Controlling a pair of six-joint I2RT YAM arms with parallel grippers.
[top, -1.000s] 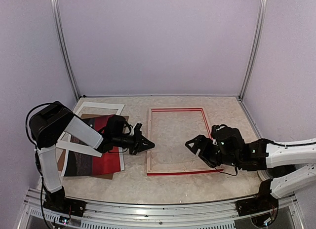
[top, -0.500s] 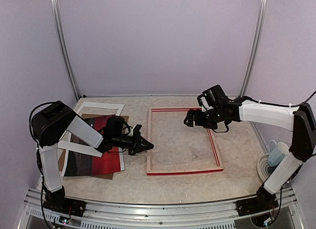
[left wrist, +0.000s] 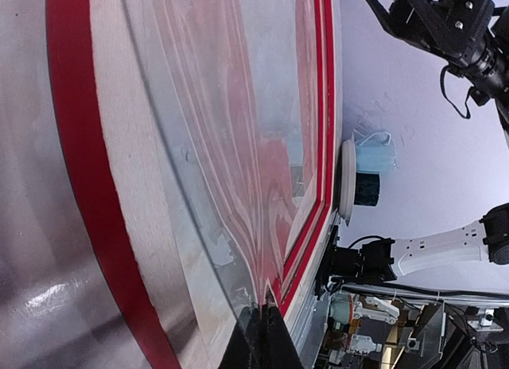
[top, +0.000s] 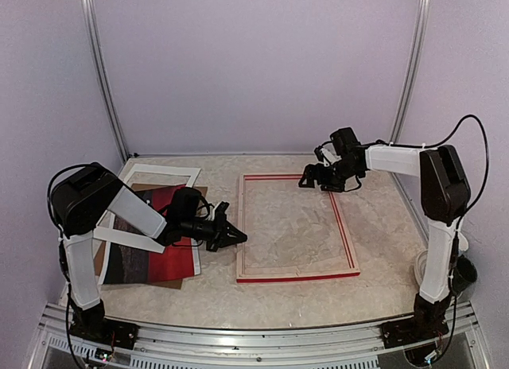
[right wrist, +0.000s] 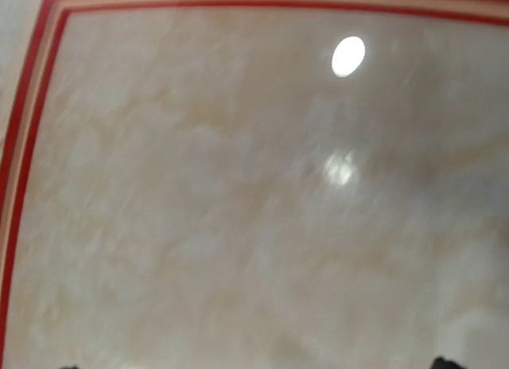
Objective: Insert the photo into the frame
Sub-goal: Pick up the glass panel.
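Note:
The frame (top: 343, 226) lies flat mid-table, with red edges and pale wood rails, and the marble table shows through its clear pane. The photo (top: 159, 242), red and dark, lies left of it on a brown board. My left gripper (top: 237, 236) is shut, its tips at the frame's left rail. In the left wrist view the shut tips (left wrist: 266, 337) touch the pane's edge beside the red rail (left wrist: 79, 170). I cannot tell if they pinch it. My right gripper (top: 307, 180) is open and empty over the frame's far right corner. Its wrist view shows the pane and the red rail (right wrist: 28, 106).
A white mat border (top: 179, 175) lies at the back left, partly under the brown backing board (top: 180, 283). A dark cup (top: 464, 271) stands at the table's right edge. The left wrist view shows a white plate (left wrist: 347, 186) and a blue cup (left wrist: 374, 154). Metal posts stand at the back corners.
My right arm has swung from the frame's near right corner, along its right rail, to the far right corner. The left gripper, frame and photo have not moved.

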